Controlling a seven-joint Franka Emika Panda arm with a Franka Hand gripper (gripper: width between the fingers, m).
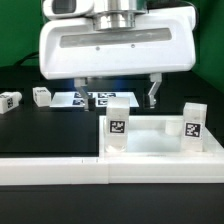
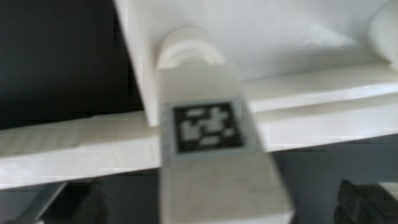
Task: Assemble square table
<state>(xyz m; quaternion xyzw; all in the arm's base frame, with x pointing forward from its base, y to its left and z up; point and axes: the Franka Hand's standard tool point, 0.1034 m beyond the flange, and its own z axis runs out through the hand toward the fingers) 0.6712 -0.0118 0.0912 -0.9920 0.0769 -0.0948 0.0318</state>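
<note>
A: Where was the square table at that moment?

B: Its slab [image 1: 150, 146] lay on the dark tabletop [image 1: 40, 128], just behind the barrier wall [image 1: 60, 168]. Two legs stood upright on it: a tagged leg [image 1: 117, 124] toward the exterior view's left and a second leg [image 1: 192, 120] toward the exterior view's right.

A: And the other two?

B: They were loose on the tabletop, well apart from the slab. The outer spare leg [image 1: 10, 100] sat at the exterior view's left edge. The inner spare leg [image 1: 42, 96] was beside it, near the marker board [image 1: 100, 100].

A: What was the claw doing?

B: The claw [image 1: 118, 98] hung over the slab with its jaws wide apart, clamped on nothing. The wrist view looked down along the tagged leg, which sat between the two fingers without touching either.

A: So which step was that?

B: Roughly the halfway mark, by his reading, with two legs up and two to go. The work in hand was the tagged leg. Whether that leg was fully seated, the pictures could not tell.

A: And the next move?

B: If the leg wanted tightening, the claw had to close squarely on its sides and turn it without tilting it. Otherwise it had to rise clear of both legs, cross to a spare leg and come down astride it.
</note>
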